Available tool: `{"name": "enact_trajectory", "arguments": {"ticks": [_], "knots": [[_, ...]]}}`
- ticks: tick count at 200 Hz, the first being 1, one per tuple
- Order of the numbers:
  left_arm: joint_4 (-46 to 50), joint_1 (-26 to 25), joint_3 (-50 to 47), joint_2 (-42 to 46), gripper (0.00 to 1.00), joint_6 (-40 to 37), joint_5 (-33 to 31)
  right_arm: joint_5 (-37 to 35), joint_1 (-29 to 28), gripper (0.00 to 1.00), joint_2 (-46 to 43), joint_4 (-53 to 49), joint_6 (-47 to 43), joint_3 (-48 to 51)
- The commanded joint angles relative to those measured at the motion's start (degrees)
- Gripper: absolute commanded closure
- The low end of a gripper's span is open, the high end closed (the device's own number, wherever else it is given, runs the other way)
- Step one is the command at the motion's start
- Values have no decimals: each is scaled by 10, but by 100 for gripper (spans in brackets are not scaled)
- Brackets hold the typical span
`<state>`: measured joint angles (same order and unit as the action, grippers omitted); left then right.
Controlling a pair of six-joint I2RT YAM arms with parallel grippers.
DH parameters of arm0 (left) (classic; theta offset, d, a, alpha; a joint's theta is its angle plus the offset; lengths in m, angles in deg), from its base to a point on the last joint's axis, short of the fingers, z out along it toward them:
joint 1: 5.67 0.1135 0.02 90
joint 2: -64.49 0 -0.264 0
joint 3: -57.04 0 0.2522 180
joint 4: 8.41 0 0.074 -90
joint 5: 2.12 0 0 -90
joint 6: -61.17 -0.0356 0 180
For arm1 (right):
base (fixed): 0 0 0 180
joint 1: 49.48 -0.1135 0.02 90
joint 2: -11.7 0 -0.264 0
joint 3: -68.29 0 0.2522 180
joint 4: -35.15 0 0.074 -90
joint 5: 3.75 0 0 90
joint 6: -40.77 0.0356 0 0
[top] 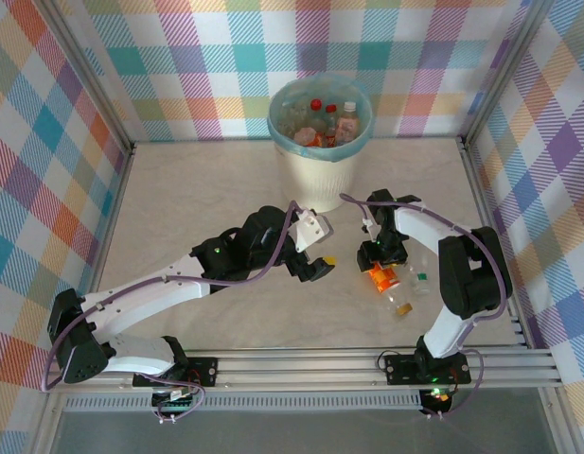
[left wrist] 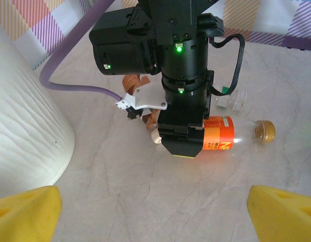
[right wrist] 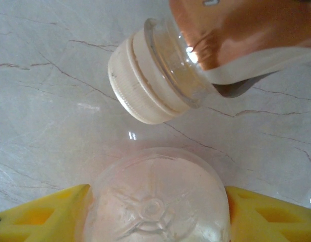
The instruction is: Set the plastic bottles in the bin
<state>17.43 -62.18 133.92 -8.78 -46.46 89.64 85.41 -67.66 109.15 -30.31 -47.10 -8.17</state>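
An orange-labelled plastic bottle (left wrist: 222,135) with a gold cap lies on the table (top: 206,189). My right gripper (right wrist: 155,212) is closing on its clear base (right wrist: 154,199), a yellow pad touching each side. From above, that gripper (top: 375,263) sits over the bottle (top: 383,277). A brown-labelled bottle (right wrist: 231,35) with a cream cap lies just beyond it. A clear bottle (left wrist: 237,101) with a green cap lies behind. My left gripper (top: 318,265) hovers open beside the bin (top: 320,161), its fingertips (left wrist: 26,212) wide apart over bare table. The bin holds several bottles (top: 331,123).
The bin's cream wall (left wrist: 24,126) stands close on the left of the left wrist view. The right arm's wrist (left wrist: 180,65) and purple cable (left wrist: 69,75) lie straight ahead of the left gripper. Plaid walls enclose the table; a metal rail (top: 301,364) runs along the near edge.
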Motion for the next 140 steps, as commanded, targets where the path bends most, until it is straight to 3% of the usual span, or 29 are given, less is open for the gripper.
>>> {"name": "enact_trajectory", "arguments": {"ticks": [1,81,140], "knots": [[-6,-4,-9,21,5,-1,-8,21,3,38,-26,-16,-2,-15],[-26,-4,-20,61,5,22,-11,97,2,46,-136,-38,13,-39],[-66,20,-13,112,1,100,14,218,2,50,-262,-19,57,-160]]}}
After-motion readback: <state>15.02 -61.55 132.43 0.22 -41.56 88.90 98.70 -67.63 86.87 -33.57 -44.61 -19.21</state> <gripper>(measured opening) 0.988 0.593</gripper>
